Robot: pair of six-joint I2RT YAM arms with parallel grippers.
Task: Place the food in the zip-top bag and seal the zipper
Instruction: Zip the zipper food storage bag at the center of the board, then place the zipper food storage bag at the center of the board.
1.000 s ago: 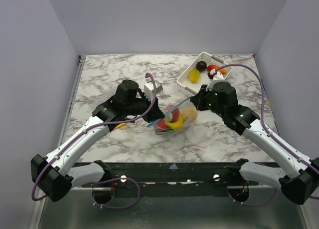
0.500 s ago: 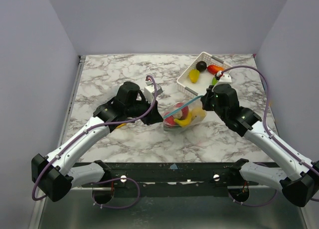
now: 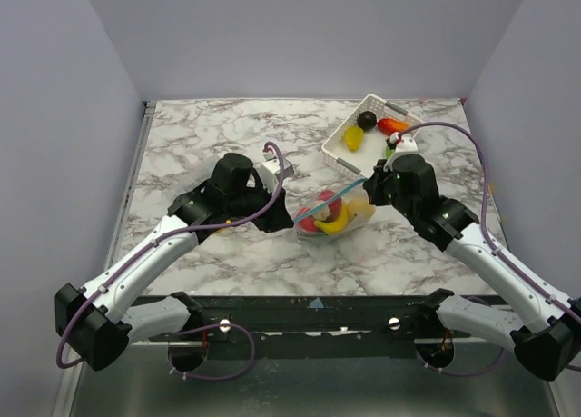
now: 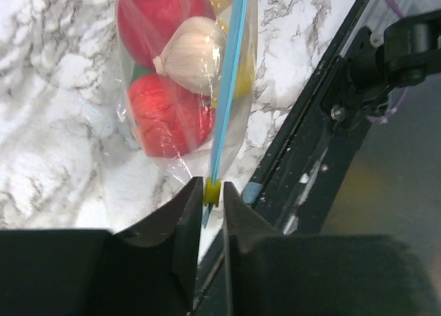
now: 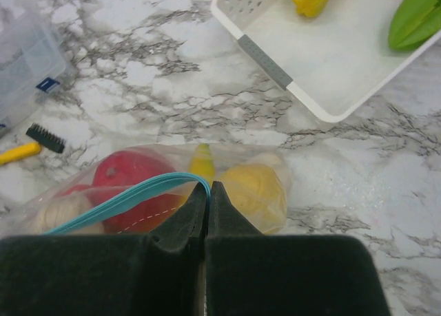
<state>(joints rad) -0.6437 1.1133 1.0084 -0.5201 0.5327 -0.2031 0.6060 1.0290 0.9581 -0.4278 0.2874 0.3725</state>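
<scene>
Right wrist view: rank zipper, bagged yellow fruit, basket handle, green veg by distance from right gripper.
1. zipper, pinched in right gripper
2. yellow fruit, just to its right
3. basket handle, upper right
4. green veg, top-right corner

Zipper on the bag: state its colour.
The zipper is light blue; the left wrist view shows it best.
</scene>
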